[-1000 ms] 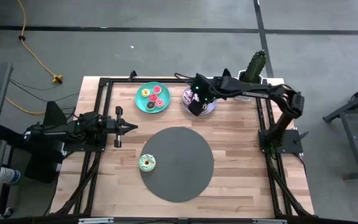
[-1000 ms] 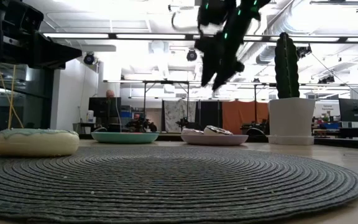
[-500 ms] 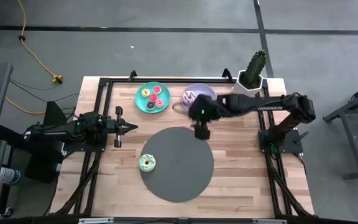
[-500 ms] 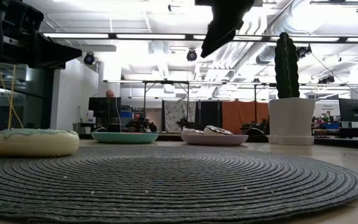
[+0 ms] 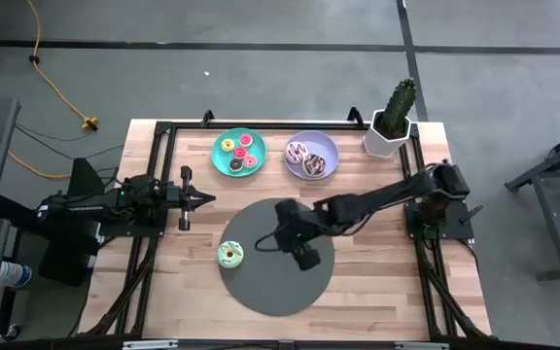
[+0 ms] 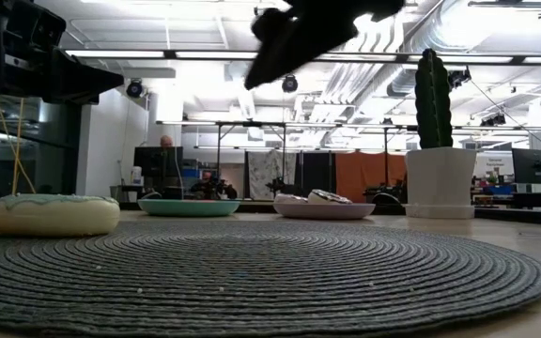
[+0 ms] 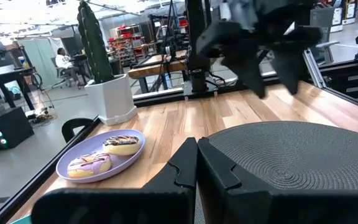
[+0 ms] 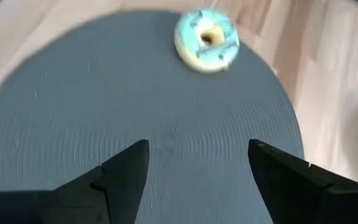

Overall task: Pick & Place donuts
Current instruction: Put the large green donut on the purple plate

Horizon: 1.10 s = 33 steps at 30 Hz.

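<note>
I had swung the right tool (image 5: pixel 299 251) away from the lilac round plate (image 5: pixel 329 149) at the table's back edge and out over the big dark grey woven disc (image 5: pixel 295 292). Half a second before, it was only at the disc's rim. Its fingers were spread wide and held nothing; through the right wrist view bare mat showed between them.

That read to me as a reach for the green-iced ring donut (image 5: pixel 230 255), which lay flat on the disc's left edge, well ahead of the tool and untouched. It hadn't moved.

Two larger donuts, a lavender-iced one (image 7: pixel 91 163) and a chocolate-striped one (image 7: pixel 122 143), sat on the lilac plate. Five little rings sat on the teal round plate (image 5: pixel 220 157) beside it.

My left tool (image 5: pixel 202 199) waited at the table's left side, fingers closed together, unchanged.

The pale wooden plank table (image 5: pixel 377 282) carried a cactus in a white pot (image 5: pixel 393 122) at its far right corner. From the low view, a lit workshop stretched behind, a person seated at a screen.
</note>
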Motion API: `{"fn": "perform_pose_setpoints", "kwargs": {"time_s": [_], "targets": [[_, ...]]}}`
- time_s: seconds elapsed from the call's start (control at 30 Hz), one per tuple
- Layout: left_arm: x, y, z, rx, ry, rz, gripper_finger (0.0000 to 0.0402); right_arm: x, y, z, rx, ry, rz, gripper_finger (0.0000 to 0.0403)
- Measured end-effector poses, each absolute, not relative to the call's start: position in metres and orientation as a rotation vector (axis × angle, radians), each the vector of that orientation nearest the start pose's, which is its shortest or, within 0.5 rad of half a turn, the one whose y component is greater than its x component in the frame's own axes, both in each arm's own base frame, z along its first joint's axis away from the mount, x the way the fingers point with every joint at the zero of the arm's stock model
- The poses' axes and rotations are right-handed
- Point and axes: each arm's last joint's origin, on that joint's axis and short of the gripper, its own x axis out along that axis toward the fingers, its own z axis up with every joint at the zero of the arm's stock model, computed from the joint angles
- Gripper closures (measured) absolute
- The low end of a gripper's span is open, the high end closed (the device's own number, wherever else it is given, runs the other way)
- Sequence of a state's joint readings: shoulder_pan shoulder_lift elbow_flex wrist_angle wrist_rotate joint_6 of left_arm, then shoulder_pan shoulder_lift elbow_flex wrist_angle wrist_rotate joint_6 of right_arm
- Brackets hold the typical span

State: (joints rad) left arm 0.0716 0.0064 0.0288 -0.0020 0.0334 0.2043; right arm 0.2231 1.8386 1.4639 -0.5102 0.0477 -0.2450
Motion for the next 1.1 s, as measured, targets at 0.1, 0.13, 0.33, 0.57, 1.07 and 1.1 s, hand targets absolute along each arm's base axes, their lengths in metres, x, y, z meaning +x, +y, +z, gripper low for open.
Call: {"fn": "perform_pose_setpoints", "kwargs": {"time_s": [0.1, 0.13, 0.33, 0.57, 1.07, 1.1], "targets": [[0.096, 0.006, 0.173, 0.205, -0.016, 0.041, 0.0401, 0.413, 0.094, 0.251, -0.344, 0.847, 0.272, 0.0136], [0.096, 0.006, 0.173, 0.205, -0.016, 0.04, 0.0401, 0.421, 0.095, 0.253, -0.347, 0.848, 0.272, 0.0136], [0.096, 0.006, 0.173, 0.205, -0.016, 0.041, 0.0401, 0.464, 0.103, 0.254, -0.355, 0.883, 0.285, 0.0136], [0.096, 0.006, 0.173, 0.205, -0.016, 0.04, 0.0401, 0.496, 0.114, 0.241, -0.358, 0.883, 0.318, 0.0136], [0.096, 0.006, 0.173, 0.205, -0.016, 0.04, 0.0401, 0.527, 0.132, 0.196, -0.392, 0.852, 0.346, 0.0136], [0.096, 0.006, 0.173, 0.205, -0.016, 0.041, 0.0401, 0.528, 0.134, 0.194, -0.392, 0.848, 0.35, 0.0136]]}}
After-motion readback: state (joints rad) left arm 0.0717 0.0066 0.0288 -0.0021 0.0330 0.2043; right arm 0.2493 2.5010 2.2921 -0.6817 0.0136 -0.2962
